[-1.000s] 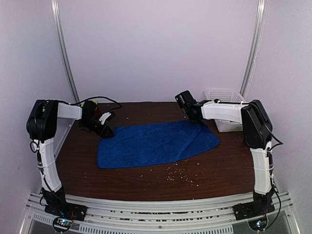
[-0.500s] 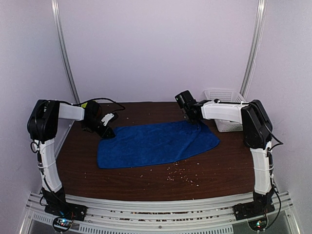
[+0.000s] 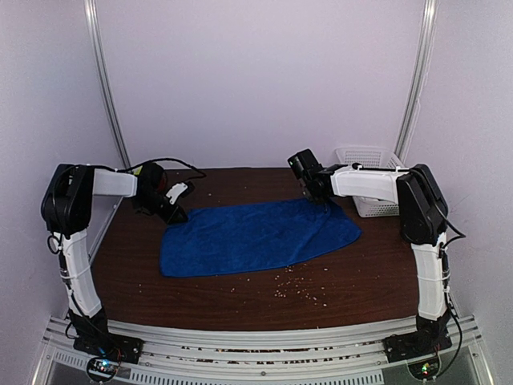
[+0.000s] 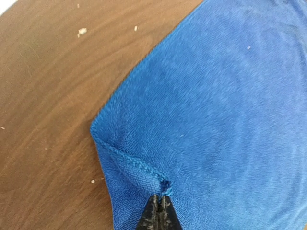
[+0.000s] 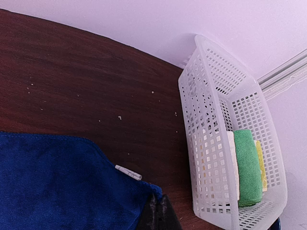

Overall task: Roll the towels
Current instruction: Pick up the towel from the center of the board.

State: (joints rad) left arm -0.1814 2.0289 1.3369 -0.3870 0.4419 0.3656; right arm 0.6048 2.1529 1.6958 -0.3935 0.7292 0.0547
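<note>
- The blue towel (image 3: 256, 237) lies spread flat on the table (image 3: 361, 281), its long side running left to right.
- Only the left wrist view shows the left gripper (image 4: 160, 214) pinched tight on a raised fold of hem at the far-left corner.
- The right wrist view shows the right gripper (image 5: 156, 215) closed on the far-right corner.
- That view alone shows a green cloth (image 5: 249, 167) inside the white basket (image 5: 211, 120).

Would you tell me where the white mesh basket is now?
In the top view, the white mesh basket stands at the far right corner of the table, behind the right arm.
</note>
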